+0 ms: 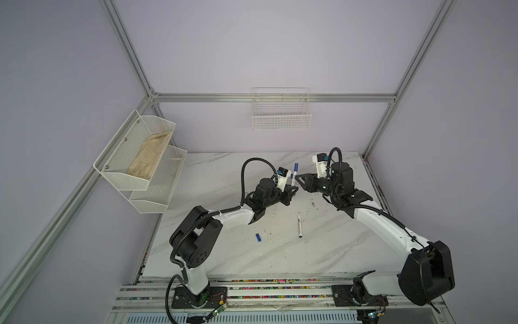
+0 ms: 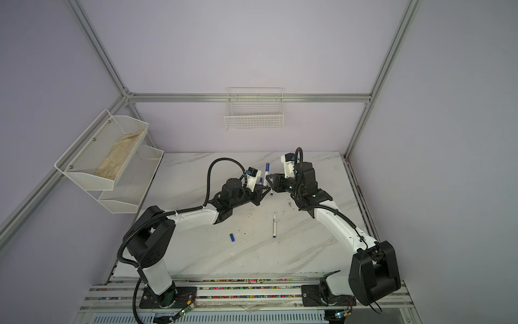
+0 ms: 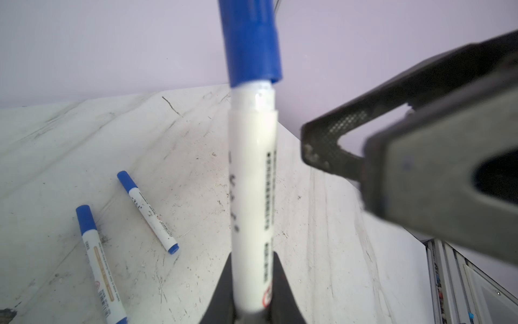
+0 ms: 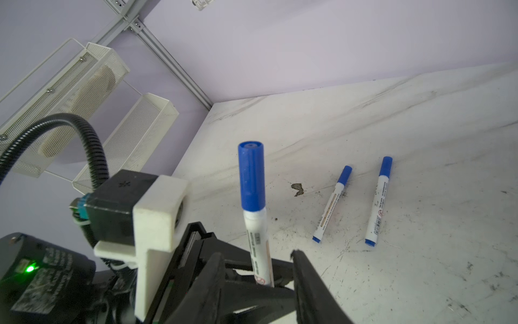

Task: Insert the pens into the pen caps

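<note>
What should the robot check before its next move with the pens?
1. left fingers tight on the upright pen: ok.
2. blue cap pushed fully down: cannot tell, white neck shows.
3. right fingers open, clear of that pen: ok.
4. bare pen lying free on the table: ok.
5. loose cap lying free nearby: ok.
6. every pen capped: not ok.

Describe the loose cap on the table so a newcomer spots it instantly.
On the marble table, look just nearer the camera than the left arm's white forearm. The loose cap lies there alone. Unlike the long white uncapped pen off to its right, it is a short dark-blue cylinder with no barrel.
</note>
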Tool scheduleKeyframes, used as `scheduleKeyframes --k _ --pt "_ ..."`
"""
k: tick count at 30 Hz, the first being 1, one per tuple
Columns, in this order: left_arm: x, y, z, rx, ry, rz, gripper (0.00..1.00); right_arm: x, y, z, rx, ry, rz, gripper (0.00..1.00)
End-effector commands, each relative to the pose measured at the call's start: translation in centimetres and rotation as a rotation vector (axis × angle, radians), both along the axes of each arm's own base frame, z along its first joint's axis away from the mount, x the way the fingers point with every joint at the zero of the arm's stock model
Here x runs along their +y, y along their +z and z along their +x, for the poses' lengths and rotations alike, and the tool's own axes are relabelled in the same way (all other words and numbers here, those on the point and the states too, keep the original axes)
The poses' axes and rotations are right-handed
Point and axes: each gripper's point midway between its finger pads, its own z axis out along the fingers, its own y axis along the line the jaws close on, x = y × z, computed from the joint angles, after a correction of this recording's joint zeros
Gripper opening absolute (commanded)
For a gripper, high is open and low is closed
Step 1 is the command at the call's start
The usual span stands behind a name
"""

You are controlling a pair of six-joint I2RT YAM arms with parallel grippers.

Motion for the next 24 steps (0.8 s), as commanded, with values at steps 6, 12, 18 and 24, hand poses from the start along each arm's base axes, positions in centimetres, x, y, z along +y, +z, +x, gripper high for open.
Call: scheduleKeyframes --k 6,12,18,24 --pt "-0.3 1.1 -0.9 -0.127 -0.002 0.032 0.00 -1.5 4.0 -0.1 -0.125 -0.070 0.000 0.46" --pt "-1.2 0.4 -2.7 -0.179 -0.043 0.095 0.00 -2.1 4.7 1.7 -0.139 -0.133 -0.018 0.45" --pt "-1.3 -0.1 -3.6 -0.193 -0.056 0.123 0.00 -2.2 5.1 2.4 -0.143 -0.144 -0.021 0.44" --pt "-1.2 0.0 -3.9 -0.216 -0.055 0.139 0.00 -2.3 3.9 2.6 -0.087 -0.149 -0.027 0.36"
